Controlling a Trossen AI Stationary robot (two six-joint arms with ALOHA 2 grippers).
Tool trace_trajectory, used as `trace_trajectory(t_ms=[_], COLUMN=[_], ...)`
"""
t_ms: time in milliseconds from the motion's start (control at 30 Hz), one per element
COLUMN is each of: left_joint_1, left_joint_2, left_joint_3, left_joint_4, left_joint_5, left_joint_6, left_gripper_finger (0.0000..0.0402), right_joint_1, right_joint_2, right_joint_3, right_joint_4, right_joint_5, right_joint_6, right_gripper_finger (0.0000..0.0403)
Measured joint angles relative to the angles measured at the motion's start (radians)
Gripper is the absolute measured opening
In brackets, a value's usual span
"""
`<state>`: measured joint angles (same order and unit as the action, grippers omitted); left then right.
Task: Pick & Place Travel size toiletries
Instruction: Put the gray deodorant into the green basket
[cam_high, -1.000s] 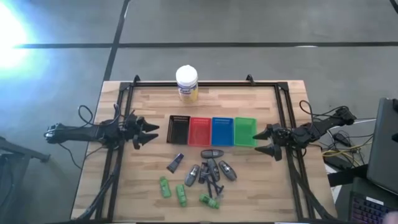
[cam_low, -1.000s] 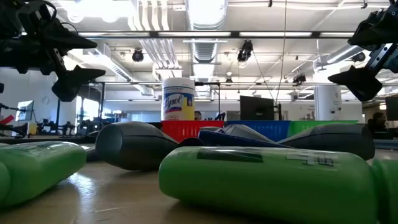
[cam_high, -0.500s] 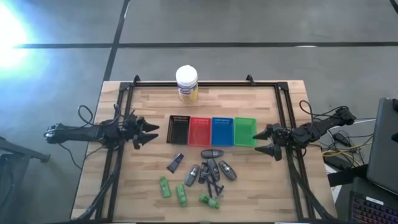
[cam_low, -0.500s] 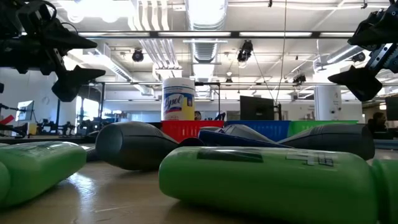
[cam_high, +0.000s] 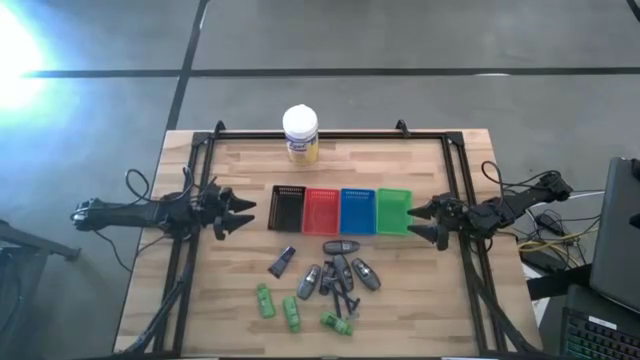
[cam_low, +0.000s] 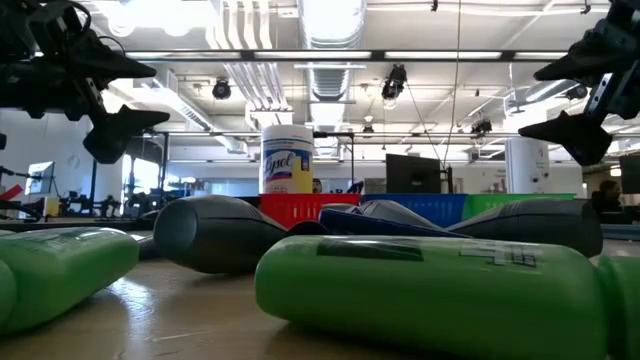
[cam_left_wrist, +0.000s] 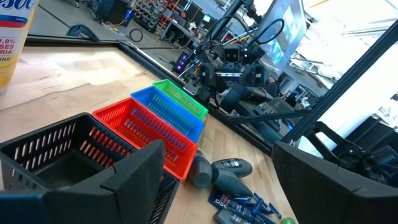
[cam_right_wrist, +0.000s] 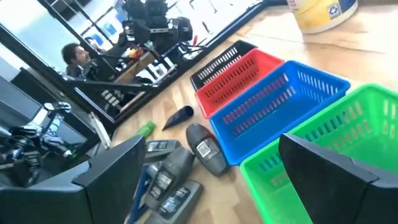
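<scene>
Plainly not yet begun. Hovering at the left edge of the table (cam_high: 240, 160), beside the black tray (cam_high: 287, 209): left gripper (cam_high: 240, 215), fingers (cam_left_wrist: 134, 174) spread wide, empty. Hovering at the opposite edge, just beside the green tray (cam_high: 394, 210): right gripper (cam_high: 418, 222), fingers (cam_right_wrist: 106, 171) likewise spread apart and empty.

Lying loose on the wood, on the near side of the tray row and between the two arms: travel size toiletries (cam_high: 320, 285). Farthest forward, three green bottles (cam_high: 291, 314), well apart from one another. Nearer the trays, a dark tube (cam_high: 282, 262) off alone on the left arm's side, then grey oval containers (cam_high: 365, 273) crowded together and touching, with thin blue sticks (cam_high: 340, 295) tangled among them. Standing at the far edge, out of the way: a white-lidded jar (cam_high: 300, 134).

Probably all very light, so no strain in lifting, but easy to knock or send rolling. Look smooth and rounded, hence likely slippery; best pinched across the narrow width at mid-length, not near a tapered end. Bottles and ovals seem stiff enough for a firm squeeze. Tube perhaps softer, so better taken near its cap end. Sticks hardest: thin, low against the wood, and partly under the ovals. Wise to start with a lone bottle or the tube, clear of neighbours.
</scene>
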<state>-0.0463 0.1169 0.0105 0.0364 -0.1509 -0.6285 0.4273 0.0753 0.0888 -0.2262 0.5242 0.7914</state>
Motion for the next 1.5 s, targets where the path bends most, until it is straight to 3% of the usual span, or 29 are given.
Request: trace_trajectory(t_ms=[200,300,367,467,533,733,867,1067,1300,1500], left_joint_1=[0.0,0.0,0.001,0.003,0.002,0.003,0.003,0.002,0.002,0.002], left_joint_2=[0.0,0.0,0.0,0.0,0.0,0.0,-0.001,0.001,0.002,0.002], left_joint_3=[0.0,0.0,0.0,0.0,0.0,0.0,0.0,0.0,0.0,0.0], left_joint_4=[0.0,0.0,0.016,0.1,0.143,0.169,0.169,0.139,0.094,0.08], left_joint_5=[0.0,0.0,-0.042,-0.15,-0.154,-0.159,-0.157,-0.062,-0.058,-0.056], left_joint_6=[0.0,0.0,0.03,-0.119,-0.262,-0.358,-0.431,-0.405,-0.404,-0.404], left_gripper_finger=[0.0303,0.0303,0.0303,0.0303,0.0303,0.0303,0.0303,0.0303,0.0303,0.0303], right_joint_1=[0.0,0.0,-0.004,-0.005,-0.005,-0.008,-0.009,-0.009,-0.008,-0.01], right_joint_2=[0.0,0.0,0.004,0.018,0.03,0.12,0.275,0.642,0.913,1.039], right_joint_3=[0.0,0.0,-0.002,-0.007,-0.016,-0.045,-0.004,0.223,0.443,0.529], right_joint_4=[-0.001,0.0,0.051,0.254,0.391,0.858,1.093,0.938,0.756,0.638], right_joint_5=[0.0,0.001,0.061,0.116,0.142,0.2,0.167,0.09,-0.17,-0.151], right_joint_6=[-0.222,-0.249,-0.233,0.057,0.115,-0.083,-0.065,0.096,0.119,0.347], right_gripper_finger=[0.0364,0.0364,0.0363,0.0364,0.0364,0.0364,0.0364,0.0364,0.0364,0.0364])
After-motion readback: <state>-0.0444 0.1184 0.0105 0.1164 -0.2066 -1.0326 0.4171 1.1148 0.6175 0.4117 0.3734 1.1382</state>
